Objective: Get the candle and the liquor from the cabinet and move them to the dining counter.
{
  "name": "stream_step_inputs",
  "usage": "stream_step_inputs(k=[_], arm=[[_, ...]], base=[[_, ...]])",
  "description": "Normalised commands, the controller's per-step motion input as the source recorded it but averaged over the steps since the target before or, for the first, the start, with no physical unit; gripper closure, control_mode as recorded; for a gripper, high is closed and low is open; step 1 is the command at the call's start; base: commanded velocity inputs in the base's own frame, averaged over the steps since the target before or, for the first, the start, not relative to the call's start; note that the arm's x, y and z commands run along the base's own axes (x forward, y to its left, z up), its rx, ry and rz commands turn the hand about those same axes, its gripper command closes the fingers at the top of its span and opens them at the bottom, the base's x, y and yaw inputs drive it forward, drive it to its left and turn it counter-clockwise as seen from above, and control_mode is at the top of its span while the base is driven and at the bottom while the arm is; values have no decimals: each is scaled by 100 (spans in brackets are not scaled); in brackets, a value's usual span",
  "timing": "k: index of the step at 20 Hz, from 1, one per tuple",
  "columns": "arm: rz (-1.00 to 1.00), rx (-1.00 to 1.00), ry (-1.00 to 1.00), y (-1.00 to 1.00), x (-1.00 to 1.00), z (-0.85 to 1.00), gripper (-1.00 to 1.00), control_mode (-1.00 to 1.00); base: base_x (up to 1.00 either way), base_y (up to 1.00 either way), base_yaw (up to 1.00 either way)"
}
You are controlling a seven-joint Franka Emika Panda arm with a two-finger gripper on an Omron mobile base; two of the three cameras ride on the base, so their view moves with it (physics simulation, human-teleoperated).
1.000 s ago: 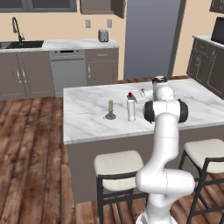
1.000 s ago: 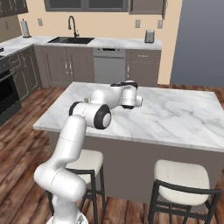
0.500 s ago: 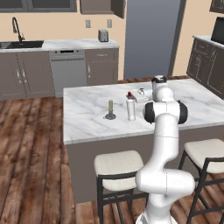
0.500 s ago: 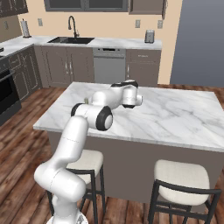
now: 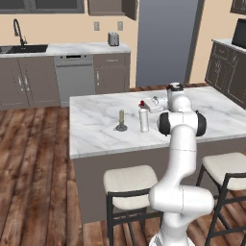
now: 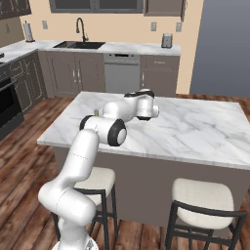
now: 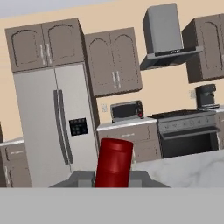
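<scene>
The bench point(image 5: 101, 129) is a freestanding island with a smooth white top veined in grey, a flat grey-brown body, and cushioned stools point(image 5: 129, 181) on thin dark legs along its near side. On the top, in the left base view, stands the candle point(image 5: 121, 119): a short, pale olive stick upright in a small dark holder with a round dish base. Just beside it, but apart from it, stands the bottle point(image 5: 143, 116), a slim pale cylinder with a narrow neck and a glossy red cap, a little taller than the candle.

The gripper point(image 5: 154, 102) reaches in level over the marble from the bottle's far side and is closed nearly all the way on the bottle's top. In the hand view the red cap point(image 7: 114, 162) rises as a plain smooth cylinder right between the dark fingertips point(image 7: 81, 178). The bottle's base appears to sit on the marble, though I cannot tell for certain.

In the right base view the white, rounded arm point(image 6: 105, 133) bends across the bench, hiding the bottle and all but the top of the candle.
</scene>
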Motion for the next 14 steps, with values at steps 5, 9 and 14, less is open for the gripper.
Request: stream_step_inputs(k=[5, 9, 14], arm=[[0, 0, -4, 0, -5, -7, 100, -100], [-5, 0, -5, 1, -15, -4, 100, -100], [-11, 0, -7, 6, -15, -4, 100, -100]], base=[[0, 0, 0], [0, 0, 0], [0, 0, 0]])
